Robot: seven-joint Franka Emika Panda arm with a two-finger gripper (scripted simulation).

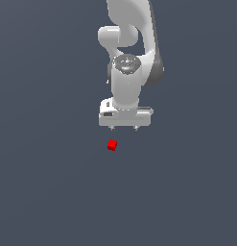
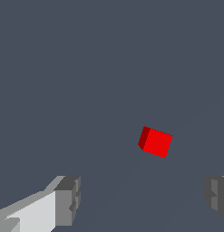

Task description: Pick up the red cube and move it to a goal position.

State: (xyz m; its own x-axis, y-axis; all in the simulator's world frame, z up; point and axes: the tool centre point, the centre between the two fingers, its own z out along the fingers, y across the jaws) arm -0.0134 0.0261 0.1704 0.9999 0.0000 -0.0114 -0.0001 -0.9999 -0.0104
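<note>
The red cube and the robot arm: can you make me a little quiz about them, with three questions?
1. True or false: the gripper is holding the red cube.
2. In the wrist view, is the gripper open or shut?
3. In the exterior view, the cube sits: A) above the gripper, B) just below it, C) far at the exterior view's right.

Key: 1 false, they are apart. 2 open, fingers spread wide. 3 B.

You see the red cube (image 2: 155, 142) lying on the plain dark grey worktop (image 2: 86, 68), turned at a slight angle with 2 faces showing. The claw (image 2: 143, 199) hangs spread wide, its 2 fingertips (image 2: 68, 199) well apart and clear of the cube.
</note>
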